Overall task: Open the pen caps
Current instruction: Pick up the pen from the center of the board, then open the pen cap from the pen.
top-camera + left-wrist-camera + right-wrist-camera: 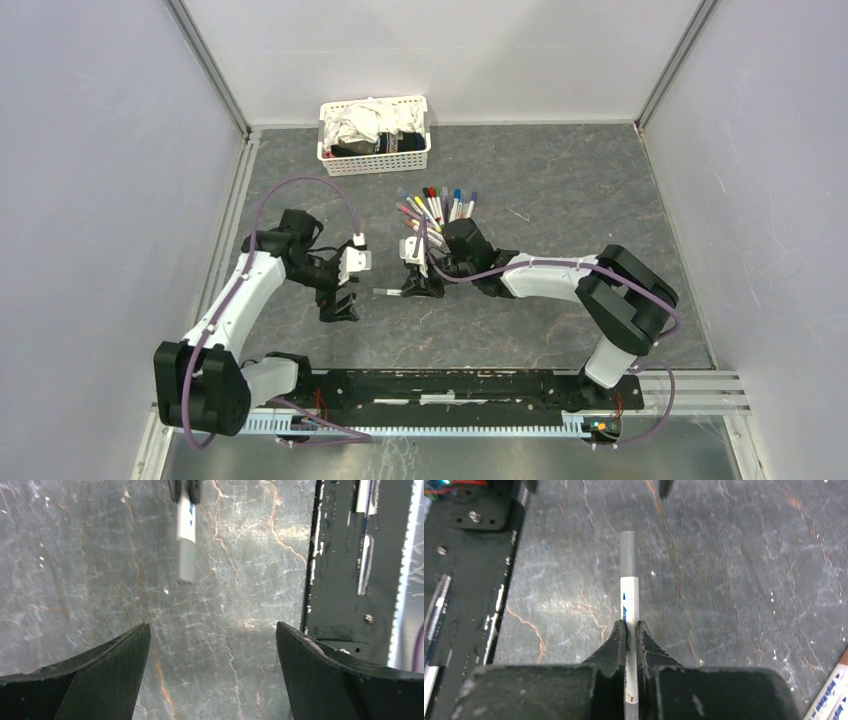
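My right gripper (418,283) is shut on a white-barrelled pen (629,600). The pen points left, level above the table, and its grey cap (627,552) sticks out beyond the fingertips (618,632). My left gripper (338,300) is open and empty, facing that cap a short way off. In the left wrist view the pen (186,535) hangs ahead of my left gripper (212,630), cap end (186,570) nearest and apart from both fingers. Several more capped pens (435,208) lie fanned out behind the right gripper.
A white slotted basket (374,133) of cloths stands at the back. The black mounting rail (450,385) runs along the near edge and also shows in the left wrist view (350,555). Two loose pens (830,695) lie at the right wrist view's corner.
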### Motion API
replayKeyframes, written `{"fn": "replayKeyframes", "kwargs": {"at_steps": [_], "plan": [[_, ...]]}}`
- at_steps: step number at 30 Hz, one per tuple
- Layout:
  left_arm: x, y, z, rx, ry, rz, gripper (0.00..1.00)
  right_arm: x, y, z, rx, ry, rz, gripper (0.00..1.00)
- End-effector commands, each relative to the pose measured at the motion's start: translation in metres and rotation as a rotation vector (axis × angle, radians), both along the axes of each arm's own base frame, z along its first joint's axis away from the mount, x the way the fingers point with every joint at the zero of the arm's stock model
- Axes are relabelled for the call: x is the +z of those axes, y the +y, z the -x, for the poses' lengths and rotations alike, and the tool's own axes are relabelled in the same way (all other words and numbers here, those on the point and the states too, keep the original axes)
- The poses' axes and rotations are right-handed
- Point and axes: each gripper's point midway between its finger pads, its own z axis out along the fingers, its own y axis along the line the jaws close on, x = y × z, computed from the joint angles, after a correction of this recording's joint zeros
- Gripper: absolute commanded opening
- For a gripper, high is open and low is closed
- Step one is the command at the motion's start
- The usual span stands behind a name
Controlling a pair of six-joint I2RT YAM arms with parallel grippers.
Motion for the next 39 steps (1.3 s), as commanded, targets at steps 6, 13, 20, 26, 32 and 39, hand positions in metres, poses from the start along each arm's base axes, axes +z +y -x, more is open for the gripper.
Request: {"fn": "replayKeyframes", "kwargs": {"at_steps": [6,13,20,26,32,39], "plan": [[0.018,-0.020,-0.037,-0.072,-0.169,-0.012,0.98,0.060,0.026,0.007,0.072,0.039,-0.152,0.00],[0.017,-0.032,-0.032,-0.115,-0.179,-0.016,0.85,0.065,0.032,0.007,0.091,0.070,-0.142,0.00],[0.020,-0.037,-0.037,-0.130,-0.188,-0.029,0.50,0.065,0.033,0.008,0.091,0.089,-0.133,0.00],[0.017,-0.039,-0.036,-0.141,-0.188,-0.042,0.03,0.069,0.034,0.008,0.091,0.107,-0.134,0.03],[0.033,-0.046,-0.035,-0.119,-0.198,0.004,0.02,0.082,0.037,0.016,0.114,0.232,-0.206,0.52],[0.046,-0.051,-0.020,-0.132,-0.153,0.058,0.02,0.094,0.044,0.025,0.180,0.305,-0.251,0.63]]}}
